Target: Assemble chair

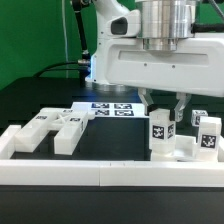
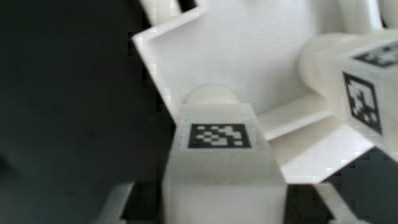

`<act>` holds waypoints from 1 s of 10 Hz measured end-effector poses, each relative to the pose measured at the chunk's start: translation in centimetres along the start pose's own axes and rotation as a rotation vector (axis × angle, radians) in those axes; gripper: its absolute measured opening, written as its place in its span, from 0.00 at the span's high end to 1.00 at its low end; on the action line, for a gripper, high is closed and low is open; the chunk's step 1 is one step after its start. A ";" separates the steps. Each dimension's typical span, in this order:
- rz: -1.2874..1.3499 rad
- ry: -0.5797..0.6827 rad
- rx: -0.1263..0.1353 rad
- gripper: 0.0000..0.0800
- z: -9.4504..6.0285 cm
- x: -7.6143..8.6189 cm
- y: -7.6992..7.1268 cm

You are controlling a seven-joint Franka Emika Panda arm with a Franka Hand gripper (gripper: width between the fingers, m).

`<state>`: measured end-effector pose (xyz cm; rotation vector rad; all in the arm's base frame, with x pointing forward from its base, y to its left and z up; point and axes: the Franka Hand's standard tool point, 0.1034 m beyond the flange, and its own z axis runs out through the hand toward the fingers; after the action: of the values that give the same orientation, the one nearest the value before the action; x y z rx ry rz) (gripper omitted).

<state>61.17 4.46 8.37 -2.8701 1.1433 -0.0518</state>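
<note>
The chair lies in loose white tagged parts. An upright white bar (image 1: 160, 135) with a square tag stands at the exterior view's right. My gripper (image 1: 165, 110) hangs right over it. In the wrist view the same bar (image 2: 219, 135), round-topped and tagged, runs between my fingers. My gripper (image 2: 222, 208) is closed on the bar. Behind the bar lies a flat white slab (image 2: 214, 60), and a tagged block (image 2: 365, 90) stands beside it.
Flat white parts (image 1: 45, 125) (image 1: 75, 128) lie at the exterior view's left. The marker board (image 1: 110, 108) lies at the back middle. More tagged blocks (image 1: 207, 137) (image 1: 200, 117) stand at the right. A low white border rail (image 1: 110, 172) runs along the front.
</note>
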 end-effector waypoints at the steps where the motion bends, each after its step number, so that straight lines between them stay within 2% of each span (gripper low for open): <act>1: 0.090 0.001 -0.001 0.64 0.0 -0.1 -0.1; 6: 0.415 -0.023 0.001 0.64 0.1 -0.6 -0.6; 7: 0.412 -0.023 0.001 0.55 0.1 -0.7 -0.6; 8: 0.372 -0.023 0.001 0.55 0.1 -0.6 -0.6; 9: 0.307 -0.022 0.002 0.32 0.1 -0.5 -0.4; 10: 0.277 -0.022 0.002 0.32 0.1 -0.4 -0.4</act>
<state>61.14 5.00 8.32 -2.6727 1.5211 -0.0101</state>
